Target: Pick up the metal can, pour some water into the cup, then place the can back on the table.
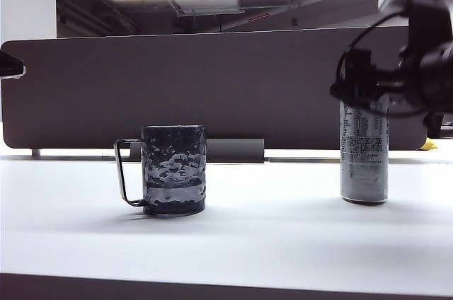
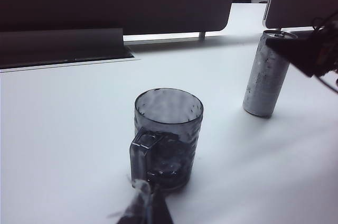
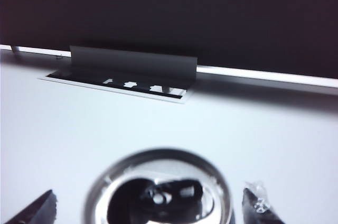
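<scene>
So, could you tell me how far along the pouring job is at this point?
Early: nothing is finished. The metal can stands upright on the table, ungrasped, apart from the cup. In hand: the right gripper is open, its fingertips either side of the can's top. The left gripper sits low near the cup; its state is unclear. Left: grasp, lift, pour, set the can back.

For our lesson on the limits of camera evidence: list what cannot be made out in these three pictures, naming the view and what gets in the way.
- Metal can: its top is hidden by the right claw in the exterior view.
- Can's contents: the right wrist view is blurred.
- Left claw: cut off by the edge of the left wrist view; open or shut unclear.
- Cup: dark dimpled glass obscures any water level.
- Can's print: too small to read.
</scene>
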Controlling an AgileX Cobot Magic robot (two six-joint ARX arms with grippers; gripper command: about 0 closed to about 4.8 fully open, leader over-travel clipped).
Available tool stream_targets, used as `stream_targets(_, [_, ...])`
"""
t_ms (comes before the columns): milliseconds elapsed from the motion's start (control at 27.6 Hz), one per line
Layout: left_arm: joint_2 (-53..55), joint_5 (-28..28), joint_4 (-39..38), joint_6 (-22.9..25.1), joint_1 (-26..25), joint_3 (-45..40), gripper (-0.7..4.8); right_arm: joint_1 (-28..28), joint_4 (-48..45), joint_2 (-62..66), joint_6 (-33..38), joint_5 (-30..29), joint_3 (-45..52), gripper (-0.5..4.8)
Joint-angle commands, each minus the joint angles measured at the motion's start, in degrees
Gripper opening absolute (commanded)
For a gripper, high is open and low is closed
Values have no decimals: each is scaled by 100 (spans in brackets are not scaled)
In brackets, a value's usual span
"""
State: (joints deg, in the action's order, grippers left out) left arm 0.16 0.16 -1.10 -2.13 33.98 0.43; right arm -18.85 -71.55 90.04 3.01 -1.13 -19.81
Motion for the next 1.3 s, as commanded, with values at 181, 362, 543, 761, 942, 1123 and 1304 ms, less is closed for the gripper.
stream_targets(181, [7,2,72,17,-11,7,-5,26,-831,844,44,164,-267,479])
stream_targets(362, [7,2,72,17,-11,7,-5,26,-837,1102,44,168,-435,479])
stream_targets(543, [7,2,72,17,-11,7,-5,79,-750,1156,181,304,-470,479])
stream_targets(761, [7,2,72,17,-11,7,-5,87,-745,1158,199,315,-470,479])
stream_targets(942, [7,2,72,17,-11,7,-5,87,-651,1158,258,286,-470,479])
stream_targets(1123, [7,2,72,17,-11,7,-5,87,-525,1158,299,245,-472,479])
stream_targets(1304, [7,2,72,17,-11,7,-5,87,-415,1158,302,219,-470,479])
